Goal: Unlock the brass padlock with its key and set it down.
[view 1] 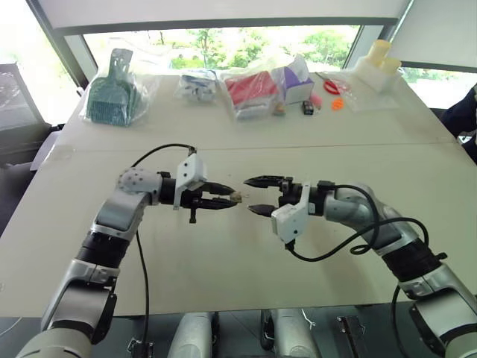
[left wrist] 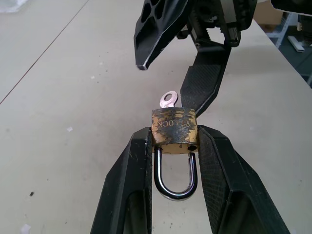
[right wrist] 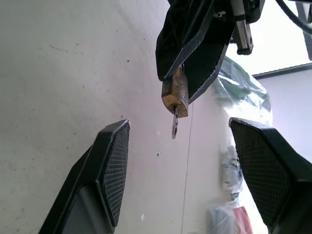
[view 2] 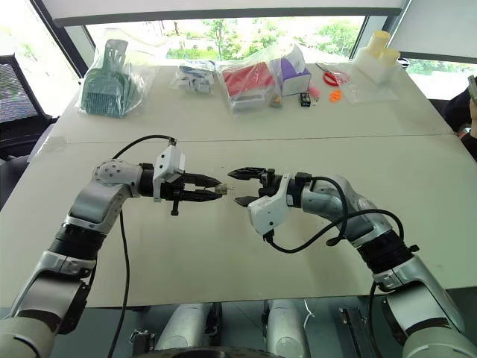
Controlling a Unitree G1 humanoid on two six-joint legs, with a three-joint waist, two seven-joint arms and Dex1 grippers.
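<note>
The left gripper (left wrist: pixel 173 146) pinches the brass padlock (left wrist: pixel 174 132) by its body above the table (view 1: pixel 223 253), shackle pointing back between the fingers. The key (left wrist: pixel 168 100) sticks out of the padlock toward the right gripper (view 1: pixel 255 195), whose fingers are spread, just short of the key. Bagged items (view 1: pixel 118 89) line the far edge.

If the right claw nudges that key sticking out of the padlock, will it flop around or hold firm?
Likely firm: the key sits seated in the brass padlock, with just its bow out. The padlock probably won't shift much, since the left claw pinches its body from both sides. Thin smooth metal may slip between the right claw pads, which stand open and apart from it.
</note>
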